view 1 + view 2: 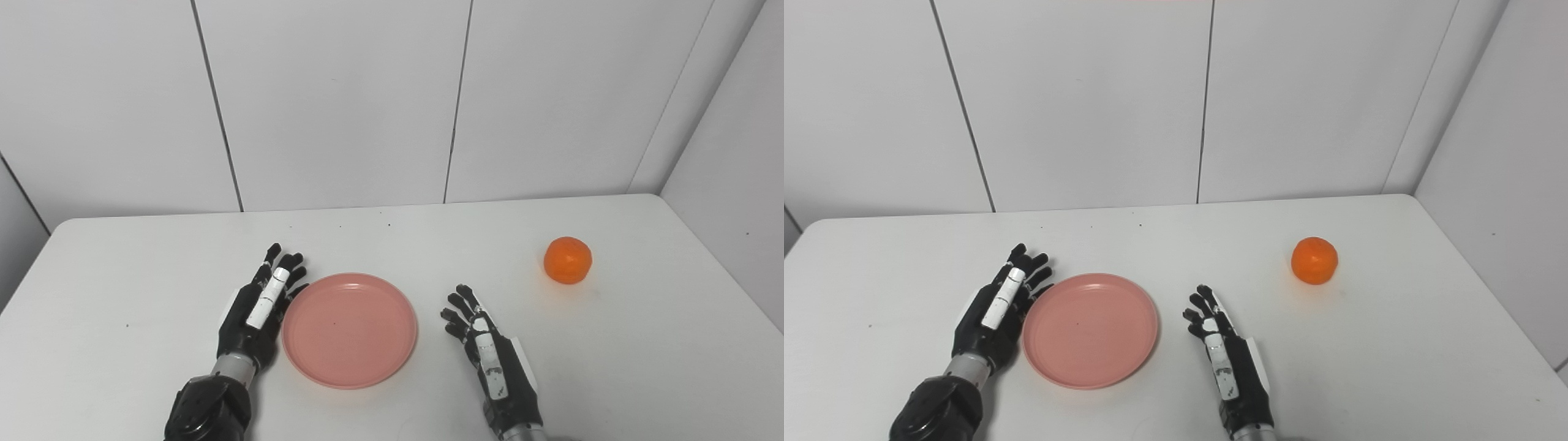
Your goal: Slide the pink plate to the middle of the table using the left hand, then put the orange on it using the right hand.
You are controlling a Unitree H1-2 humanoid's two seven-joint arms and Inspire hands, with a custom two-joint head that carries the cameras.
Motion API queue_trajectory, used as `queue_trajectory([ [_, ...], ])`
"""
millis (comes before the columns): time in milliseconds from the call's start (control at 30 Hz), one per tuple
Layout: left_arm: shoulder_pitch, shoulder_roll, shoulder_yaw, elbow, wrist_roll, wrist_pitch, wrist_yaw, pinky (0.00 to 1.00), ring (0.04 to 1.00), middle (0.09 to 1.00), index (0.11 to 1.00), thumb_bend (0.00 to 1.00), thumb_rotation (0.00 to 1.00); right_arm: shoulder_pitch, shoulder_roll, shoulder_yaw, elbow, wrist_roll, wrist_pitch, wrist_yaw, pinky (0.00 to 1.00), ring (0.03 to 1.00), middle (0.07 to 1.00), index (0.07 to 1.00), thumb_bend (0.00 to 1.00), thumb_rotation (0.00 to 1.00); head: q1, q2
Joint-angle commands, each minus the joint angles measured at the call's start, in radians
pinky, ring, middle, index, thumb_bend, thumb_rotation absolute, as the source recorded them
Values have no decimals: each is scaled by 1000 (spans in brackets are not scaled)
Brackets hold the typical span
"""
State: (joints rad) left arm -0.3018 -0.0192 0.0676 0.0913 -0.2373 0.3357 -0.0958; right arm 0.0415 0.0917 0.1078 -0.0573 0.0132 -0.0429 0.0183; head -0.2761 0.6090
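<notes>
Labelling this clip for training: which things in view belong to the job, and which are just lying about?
Job: pink plate, orange, left hand beside the plate's rim, right hand.
Lying about: nothing; only the white table.

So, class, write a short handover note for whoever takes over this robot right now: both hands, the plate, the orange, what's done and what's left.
Left hand: open, against the pink plate's left rim.
Right hand: open, holds nothing, right of the plate.
Plate lies between the hands, near mid-table.
Orange sits apart, far right on the table.
Done: plate about centred.
Left: right hand puts the orange on the plate.
</notes>
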Motion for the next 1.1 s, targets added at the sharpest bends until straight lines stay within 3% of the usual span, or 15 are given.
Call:
queue_trajectory([
  [0, 12, 2, -1, 14, 4, -4, 3, 832, 901, 899, 1000, 818, 597, 39, 19, 16, 58, 2, 21, 5, 892, 874, 915, 926, 798, 998, 0, 0],
  [167, 9, 2, -1, 16, 0, -3, -3, 860, 911, 907, 1000, 832, 596, 34, 7, 12, 43, -54, -12, -25, 885, 870, 905, 928, 721, 908, 15, 1],
  [333, 2, 3, -2, 31, 9, -8, 4, 835, 899, 895, 1000, 818, 600, 26, 1, 3, -8, -154, -37, -77, 861, 853, 867, 891, 760, 928, 22, -2],
  [567, -11, 8, -1, 46, 6, -10, 2, 812, 895, 892, 1000, 815, 601, -5, 4, -8, -91, -247, -33, -125, 807, 823, 799, 840, 723, 848, 8, -7],
  [667, -15, 9, -1, 52, 2, -13, -6, 826, 900, 897, 1000, 814, 601, -31, -20, -8, -130, -312, -15, -127, 798, 819, 808, 849, 740, 878, -3, -10],
  [767, -17, 7, -3, 58, 2, -16, -9, 833, 902, 900, 1000, 794, 599, -60, -51, -14, -166, -375, 11, -120, 803, 809, 800, 842, 694, 885, -5, -10],
  [967, -17, -1, -7, 64, 1, -20, -13, 843, 903, 902, 1000, 799, 589, -110, -92, -54, -216, -351, 78, -85, 672, 723, 735, 767, 729, 779, -11, -11],
  [1067, -17, -4, -9, 68, 5, -25, -14, 830, 898, 896, 1000, 798, 592, -130, -116, -67, -238, -361, 109, -73, 664, 704, 683, 730, 759, 793, -10, -12],
])
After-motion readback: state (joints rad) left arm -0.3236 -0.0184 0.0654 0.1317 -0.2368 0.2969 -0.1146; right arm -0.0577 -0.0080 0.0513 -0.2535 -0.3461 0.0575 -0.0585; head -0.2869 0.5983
